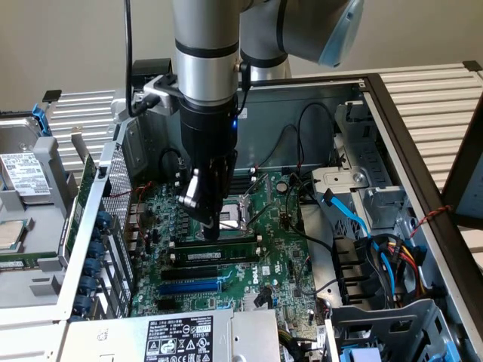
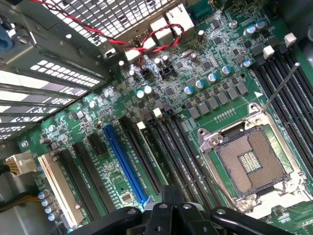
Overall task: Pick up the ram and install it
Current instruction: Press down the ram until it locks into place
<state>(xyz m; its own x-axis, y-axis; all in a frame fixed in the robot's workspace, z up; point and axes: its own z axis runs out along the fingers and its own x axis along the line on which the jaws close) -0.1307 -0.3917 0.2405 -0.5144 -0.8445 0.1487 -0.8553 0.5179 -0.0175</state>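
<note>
Gripper (image 1: pixel 213 222) directly above ram (image 1: pixel 219 249); ram's long axis runs left-right across motherboard (image 1: pixel 287 256); jaws' opening: cannot tell.

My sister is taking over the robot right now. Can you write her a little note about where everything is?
Gripper: low over the motherboard inside the open computer case, just beside the CPU socket. Whether its fingers are open or shut cannot be told.
Ram: a stick with a white label lies along the memory slots right below the gripper; whether the gripper touches it cannot be told.
Blue slot: empty, nearer the power supply label.
Done: the arm has reached the ram area.
Left: whether the ram is fully seated cannot be told, so treat the install as unfinished.
</note>
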